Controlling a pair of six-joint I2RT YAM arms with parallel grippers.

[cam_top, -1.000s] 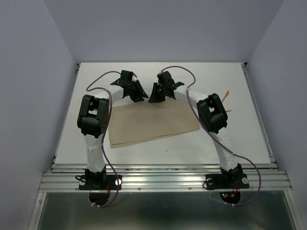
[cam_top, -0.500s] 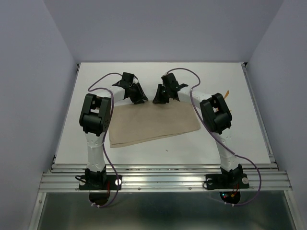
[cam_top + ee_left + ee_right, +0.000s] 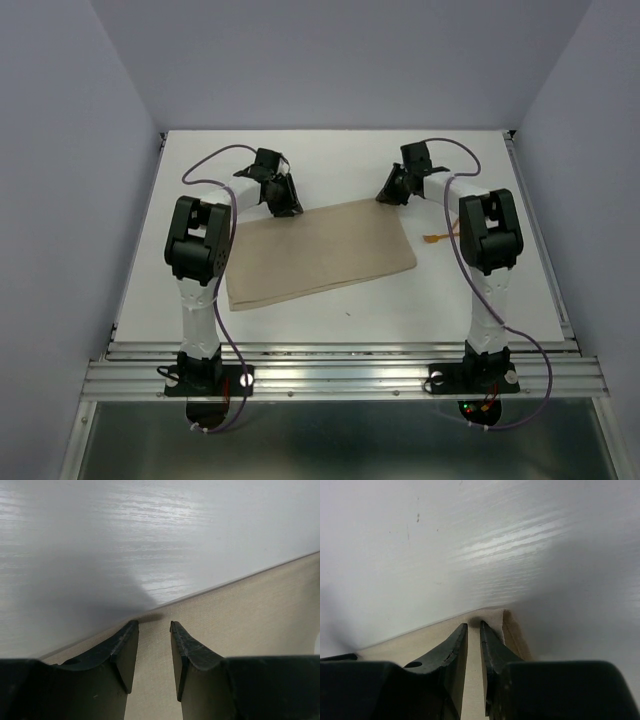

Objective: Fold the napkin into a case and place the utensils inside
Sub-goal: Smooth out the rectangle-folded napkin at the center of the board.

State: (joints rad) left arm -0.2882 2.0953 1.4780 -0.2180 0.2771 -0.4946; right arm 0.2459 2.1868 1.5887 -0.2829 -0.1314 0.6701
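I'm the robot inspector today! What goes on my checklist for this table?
Surface: white table, faint wood grain.
Job's things: napkin lies folded flat; two orange utensils peek out beside the right arm, off the cloth.
Clutter: nothing seen.
Grippers: left gripper open at the napkin's far edge; right gripper barely open at its far right corner.
Cables: purple cables loop along both arms.
Surroundings: lavender walls, metal rail in front.

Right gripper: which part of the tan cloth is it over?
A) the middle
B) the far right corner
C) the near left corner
B: the wrist view shows the right gripper with its tips right at a corner of the napkin, and the top view shows it is the far right one.
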